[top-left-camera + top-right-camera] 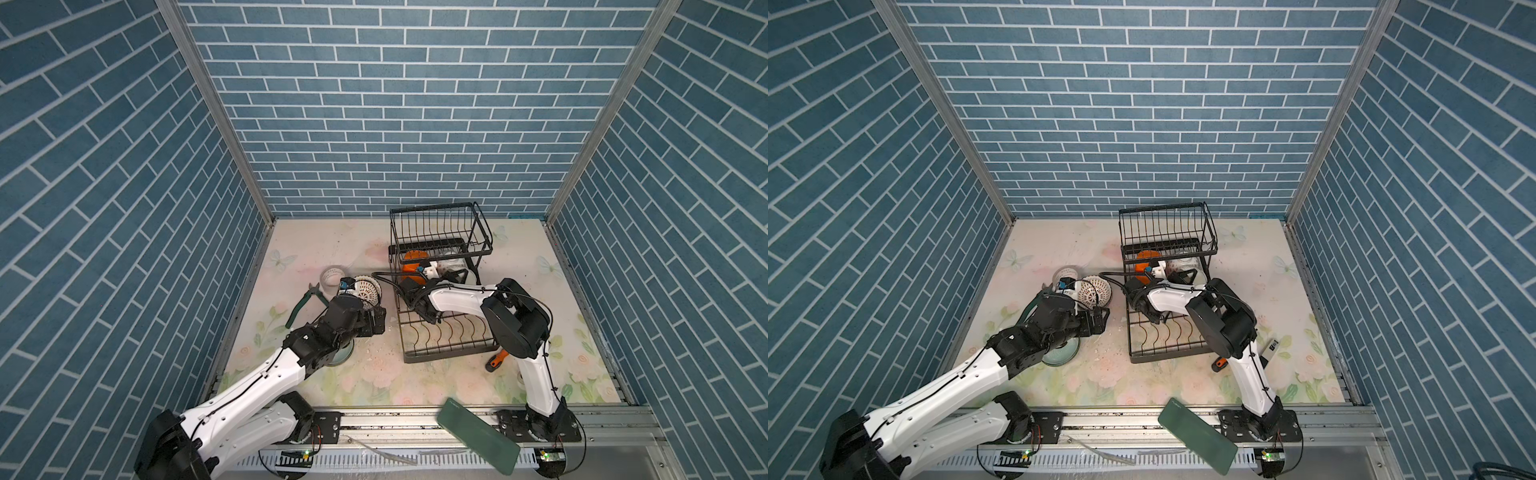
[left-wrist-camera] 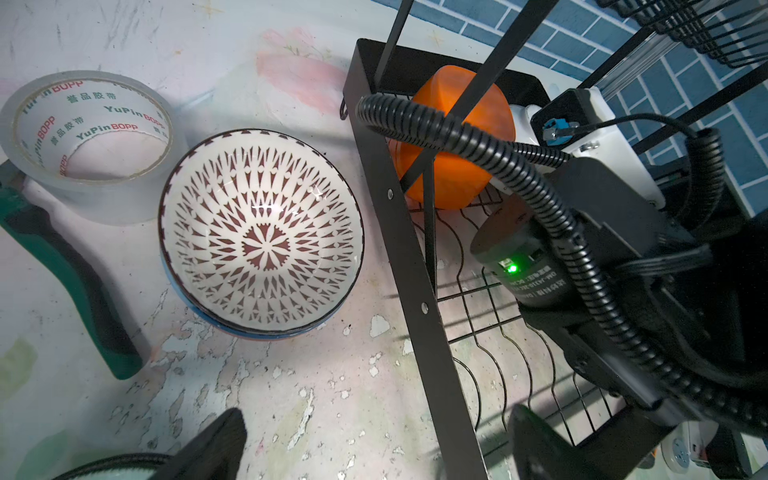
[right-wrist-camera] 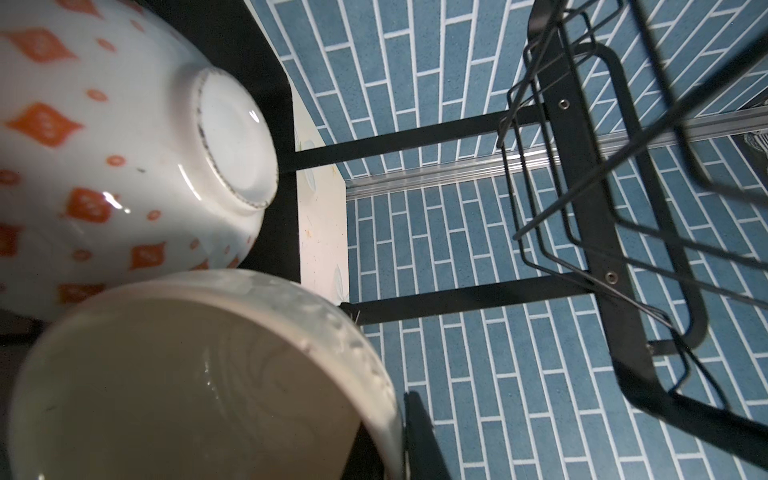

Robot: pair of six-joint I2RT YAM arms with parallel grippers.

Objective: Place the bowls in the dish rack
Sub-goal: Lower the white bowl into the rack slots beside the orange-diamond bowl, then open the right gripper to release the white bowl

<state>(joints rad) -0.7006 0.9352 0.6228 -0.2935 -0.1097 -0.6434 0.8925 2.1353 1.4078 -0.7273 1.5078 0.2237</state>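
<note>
the dish rack is seen on the bench in both top views. the right pincer is placed inside the rack's lower tier, under the raised basket, and is closed together on the rim of a cream bowl. both black fingers are shown, one on the inside and one on the outside of the bowl's wall. the cream bowl is held on edge inside the rack, just beside an orange-diamond bowl that is tipped so its foot ring is shown. an orange bowl is lodged at the rack's far left corner, tilted against the wires.

the left pincer is held above the bench just off the rack's left side, with its fingers wide apart and nothing between them. a patterned bowl, white with dark marks, is set upright beside the rack's left edge. it is nested in a blue bowl of which only the rim is seen. a tape roll is found farther left of the rack, just beside the patterned bowl, and green-handled pliers are laid next to it. a pale green bowl is partly hidden under the left arm, left of the rack's near end. a screwdriver is laid just beside the rack's near right corner.
</note>
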